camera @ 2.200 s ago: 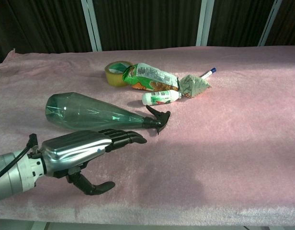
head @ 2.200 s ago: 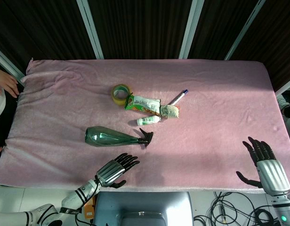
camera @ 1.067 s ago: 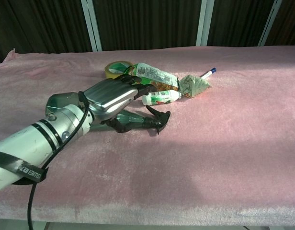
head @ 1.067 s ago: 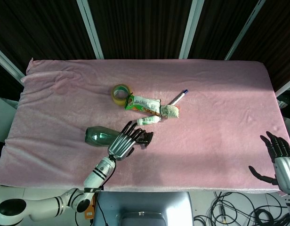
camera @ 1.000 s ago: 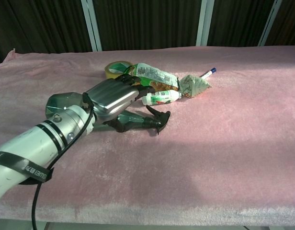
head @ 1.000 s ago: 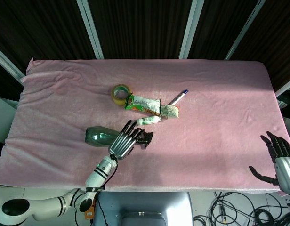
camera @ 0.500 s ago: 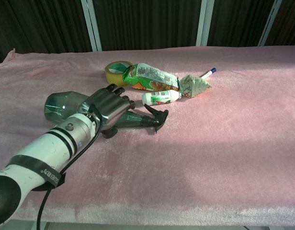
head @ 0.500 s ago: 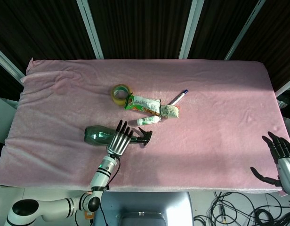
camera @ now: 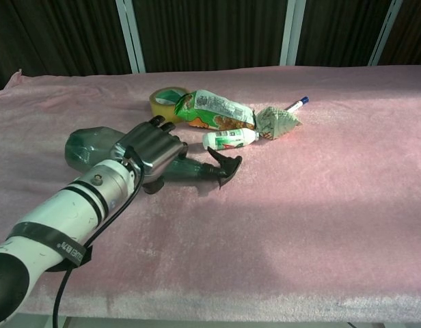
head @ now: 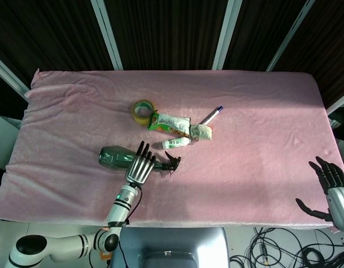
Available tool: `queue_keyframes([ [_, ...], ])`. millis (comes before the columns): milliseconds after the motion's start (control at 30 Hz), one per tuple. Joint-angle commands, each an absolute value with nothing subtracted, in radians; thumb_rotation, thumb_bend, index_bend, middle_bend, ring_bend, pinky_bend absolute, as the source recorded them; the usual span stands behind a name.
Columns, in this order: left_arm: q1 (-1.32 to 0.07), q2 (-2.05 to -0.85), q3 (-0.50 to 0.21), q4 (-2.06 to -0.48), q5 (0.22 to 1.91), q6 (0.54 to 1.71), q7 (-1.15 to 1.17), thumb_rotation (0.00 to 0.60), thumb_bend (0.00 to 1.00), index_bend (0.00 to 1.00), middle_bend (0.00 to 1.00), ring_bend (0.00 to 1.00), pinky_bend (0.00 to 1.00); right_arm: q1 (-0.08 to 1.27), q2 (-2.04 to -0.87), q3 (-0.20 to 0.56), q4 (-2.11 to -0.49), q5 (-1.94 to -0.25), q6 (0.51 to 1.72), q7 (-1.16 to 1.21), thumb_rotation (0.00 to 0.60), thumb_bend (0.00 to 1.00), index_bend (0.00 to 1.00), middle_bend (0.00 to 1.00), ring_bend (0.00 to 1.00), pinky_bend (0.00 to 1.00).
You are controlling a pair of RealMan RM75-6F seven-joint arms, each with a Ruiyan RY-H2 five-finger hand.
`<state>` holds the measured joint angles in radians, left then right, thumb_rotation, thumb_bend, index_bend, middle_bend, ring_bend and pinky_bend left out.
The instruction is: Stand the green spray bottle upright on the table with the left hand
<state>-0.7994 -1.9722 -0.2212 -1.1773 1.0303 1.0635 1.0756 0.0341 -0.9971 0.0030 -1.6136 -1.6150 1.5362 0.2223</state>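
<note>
finding 1: the green spray bottle (head: 129, 158) is held on its side just above the pink-covered desk (head: 261, 123), toward the near left of the surface. its wide base points to the robot's left and its black trigger head (camera: 224, 167) points right, toward the middle of the desk.

finding 2: the left hand (camera: 150, 152) rests over the middle of the bottle body, palm down. its fingers (head: 143, 151) drape across the top of the bottle. in the chest view the thumb appears to sit at the near underside of the bottle, but whether the grip is fully closed cannot be told for certain; it is judged as a grasp already made.

finding 3: the right hand (head: 333, 192) is at the near right corner, well apart from the bottle. it holds nothing and its fingers are spread.

finding 4: other items lie beyond the bottle: a tape roll (head: 142, 111), a green snack packet (head: 169, 123), a small white bottle (camera: 229, 139), a crumpled wad (camera: 276, 122) and a pen (head: 212, 115). the small white bottle lies just beyond the trigger head.

assessment: the step in hand is lifting the bottle; it is not yet upright. the next move calls for a further lift and rotation that brings the base down flat. the trigger head should swing clear of the small white bottle.
</note>
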Motion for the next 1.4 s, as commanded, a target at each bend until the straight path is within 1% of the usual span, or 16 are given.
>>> queue_keyframes([
  [33, -0.772, -1.922, -0.211, -1.252, 1.128, 1.138, 0.94, 0.6, 0.39, 0.73, 0.34, 0.13, 0.0, 0.034, -0.999, 0.001, -1.614, -1.618, 1.535, 0.215, 0.6, 0.37, 0.0, 0.0, 0.0, 0.0],
  [133, -0.747, -1.857, -0.213, -1.336, 1.208, 1.188, 0.8, 0.6, 0.42, 0.76, 0.38, 0.16, 0.0, 0.034, -1.003, -0.001, -1.615, -1.62, 1.534, 0.205, 0.6, 0.37, 0.0, 0.0, 0.0, 0.0],
  [300, -0.707, -1.742, -0.228, -1.457, 1.308, 1.268, 0.622, 0.6, 0.43, 0.76, 0.41, 0.17, 0.0, 0.036, -1.009, -0.003, -1.619, -1.621, 1.527, 0.184, 0.6, 0.37, 0.0, 0.0, 0.0, 0.0],
  [367, -0.684, -1.69, -0.243, -1.532, 1.307, 1.277, 0.531, 0.6, 0.45, 0.76, 0.42, 0.17, 0.0, 0.037, -1.012, -0.003, -1.621, -1.621, 1.524, 0.174, 0.6, 0.37, 0.0, 0.0, 0.0, 0.0],
  [467, -0.653, -1.626, -0.264, -1.631, 1.283, 1.271, 0.402, 0.6, 0.45, 0.77, 0.47, 0.18, 0.0, 0.042, -1.02, -0.004, -1.626, -1.62, 1.513, 0.152, 0.6, 0.37, 0.0, 0.0, 0.0, 0.0],
  [600, -0.628, -1.609, -0.288, -1.663, 1.271, 1.276, 0.242, 0.6, 0.46, 0.77, 0.54, 0.21, 0.0, 0.052, -1.029, -0.013, -1.634, -1.632, 1.491, 0.123, 0.6, 0.37, 0.0, 0.0, 0.0, 0.0],
  [700, -0.611, -1.631, -0.321, -1.647, 1.27, 1.3, 0.08, 0.6, 0.48, 0.77, 0.58, 0.23, 0.0, 0.058, -1.03, -0.02, -1.637, -1.639, 1.476, 0.119, 0.6, 0.37, 0.0, 0.0, 0.0, 0.0],
  [767, -0.602, -1.644, -0.331, -1.615, 1.272, 1.302, -0.021, 0.6, 0.49, 0.77, 0.61, 0.25, 0.0, 0.063, -1.032, -0.022, -1.637, -1.634, 1.461, 0.109, 0.6, 0.37, 0.0, 0.0, 0.0, 0.0],
  [933, -0.58, -1.652, -0.352, -1.567, 1.231, 1.246, -0.287, 0.6, 0.5, 0.77, 0.61, 0.24, 0.0, 0.069, -1.037, -0.026, -1.639, -1.634, 1.448, 0.094, 0.6, 0.37, 0.0, 0.0, 0.0, 0.0],
  [1000, -0.575, -1.658, -0.356, -1.534, 1.229, 1.234, -0.359, 0.6, 0.5, 0.77, 0.61, 0.23, 0.0, 0.07, -1.038, -0.026, -1.639, -1.635, 1.448, 0.092, 0.6, 0.37, 0.0, 0.0, 0.0, 0.0],
  [1167, -0.565, -1.692, -0.323, -1.414, 1.287, 1.241, -0.474, 0.6, 0.51, 0.77, 0.6, 0.22, 0.0, 0.067, -1.039, -0.026, -1.64, -1.635, 1.456, 0.091, 0.6, 0.37, 0.0, 0.0, 0.0, 0.0],
  [1300, -0.562, -1.721, -0.297, -1.334, 1.335, 1.264, -0.523, 0.6, 0.51, 0.77, 0.6, 0.22, 0.0, 0.068, -1.04, -0.028, -1.64, -1.634, 1.454, 0.089, 0.6, 0.37, 0.0, 0.0, 0.0, 0.0],
  [1400, -0.561, -1.749, -0.279, -1.264, 1.377, 1.296, -0.548, 0.6, 0.53, 0.76, 0.56, 0.21, 0.0, 0.068, -1.041, -0.028, -1.64, -1.634, 1.454, 0.086, 0.6, 0.37, 0.0, 0.0, 0.0, 0.0],
])
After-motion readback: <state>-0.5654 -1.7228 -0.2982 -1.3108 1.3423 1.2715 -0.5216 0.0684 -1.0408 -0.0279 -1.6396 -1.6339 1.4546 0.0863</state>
